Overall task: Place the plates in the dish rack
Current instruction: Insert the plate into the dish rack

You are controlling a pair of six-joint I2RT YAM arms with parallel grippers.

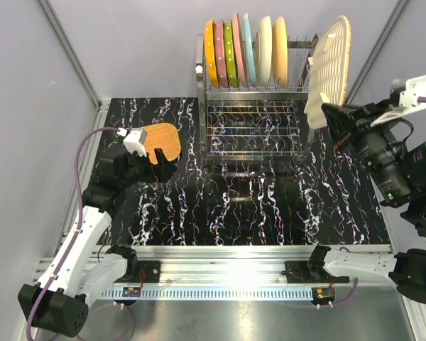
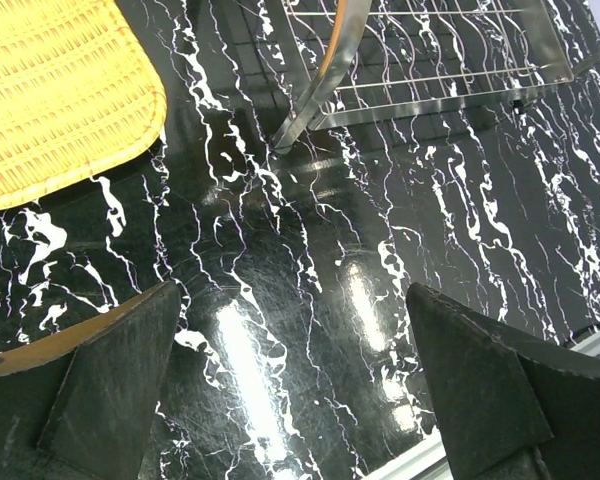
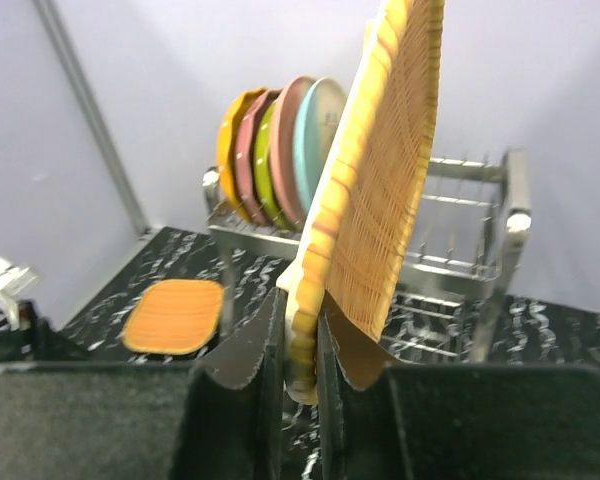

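Black marble-veined table (image 1: 270, 206) runs between pale lilac walls (image 1: 128, 42), with the rack (image 1: 201, 71) at the back. Seven plates (image 1: 245, 50) stand on edge in its upper tier. The right gripper (image 3: 300, 340) is clamped on the lower rim of a woven plate (image 1: 330, 67), holding it upright just beside the rack's right end. A flat plate (image 1: 161, 141), also woven, lies on the table at the left. The left gripper (image 2: 292, 300) hangs over bare table near it, jaws wide apart and holding nothing.

The woven plate looks light and stiff, and its ribbed weave should resist slipping. Held only at the rim, though, most of it stands above the jaws and could tip. A rim grip suits the flat plate too.

From above, the free prongs show to the left of the woven plate. The left wrist view cuts off the flat plate.
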